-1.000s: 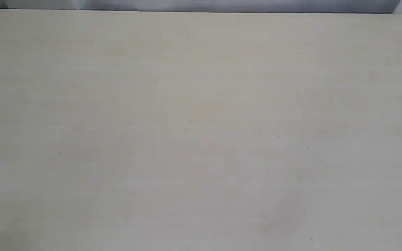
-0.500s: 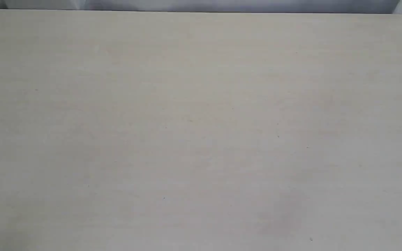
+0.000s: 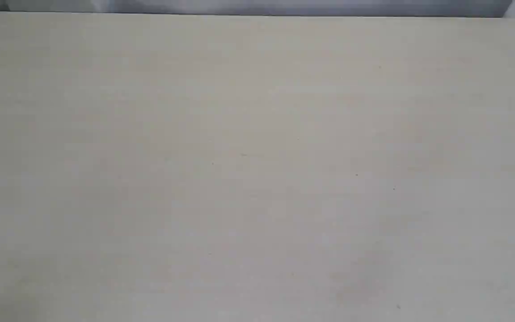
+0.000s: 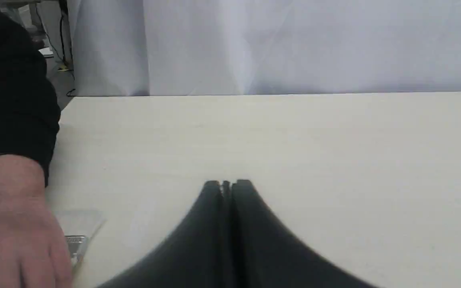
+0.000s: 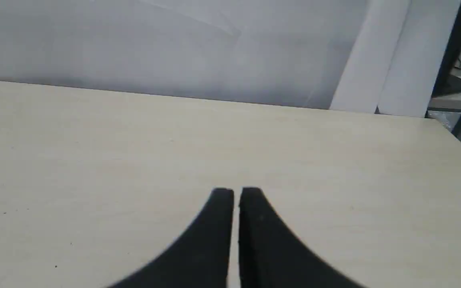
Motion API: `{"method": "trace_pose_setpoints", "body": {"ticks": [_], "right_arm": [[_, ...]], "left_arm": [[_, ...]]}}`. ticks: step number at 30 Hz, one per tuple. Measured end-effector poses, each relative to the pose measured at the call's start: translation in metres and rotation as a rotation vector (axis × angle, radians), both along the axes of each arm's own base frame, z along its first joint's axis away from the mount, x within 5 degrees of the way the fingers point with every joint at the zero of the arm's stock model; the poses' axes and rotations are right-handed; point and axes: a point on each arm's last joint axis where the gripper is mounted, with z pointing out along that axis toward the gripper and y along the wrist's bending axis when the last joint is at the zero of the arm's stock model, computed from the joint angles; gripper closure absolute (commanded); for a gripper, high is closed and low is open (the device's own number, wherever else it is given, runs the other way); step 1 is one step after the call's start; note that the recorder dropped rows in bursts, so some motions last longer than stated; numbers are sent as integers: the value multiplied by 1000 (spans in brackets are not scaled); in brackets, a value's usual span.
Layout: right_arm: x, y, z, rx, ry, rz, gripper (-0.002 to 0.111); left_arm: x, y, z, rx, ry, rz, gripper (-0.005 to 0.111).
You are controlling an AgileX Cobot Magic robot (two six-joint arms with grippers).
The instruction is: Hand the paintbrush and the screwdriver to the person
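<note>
In the left wrist view the person's hand [image 4: 10,224], with a dark sleeve [image 4: 10,92], rests on the table at the frame's edge. It covers most of the paintbrush [image 4: 76,234]; only pale bristles and a bit of silver ferrule stick out. My left gripper [image 4: 226,184] is shut and empty, well apart from the hand. In the right wrist view my right gripper [image 5: 236,192] is shut on nothing above bare table. The screwdriver is out of view. Neither gripper shows in the exterior view.
The pale wooden table [image 3: 257,161] fills the exterior view. A white cloth backdrop [image 4: 278,44] hangs behind its far edge. A dark stand and a shelf [image 5: 454,88] sit beyond the table corner in the right wrist view.
</note>
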Motion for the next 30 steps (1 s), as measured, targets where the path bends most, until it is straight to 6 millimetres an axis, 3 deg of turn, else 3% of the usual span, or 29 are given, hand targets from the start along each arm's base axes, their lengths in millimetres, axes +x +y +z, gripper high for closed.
{"method": "trace_pose_setpoints", "body": {"ticks": [11,21,30], "right_arm": [[1,-1,-4,15,10,-13,104],[6,-1,-42,-5,113,-6,104],[6,-1,-43,-13,108,-3,104]], "left_arm": [[0,0,0,0,0,0,107],[0,0,0,0,0,0,107],[0,0,0,0,0,0,107]]}}
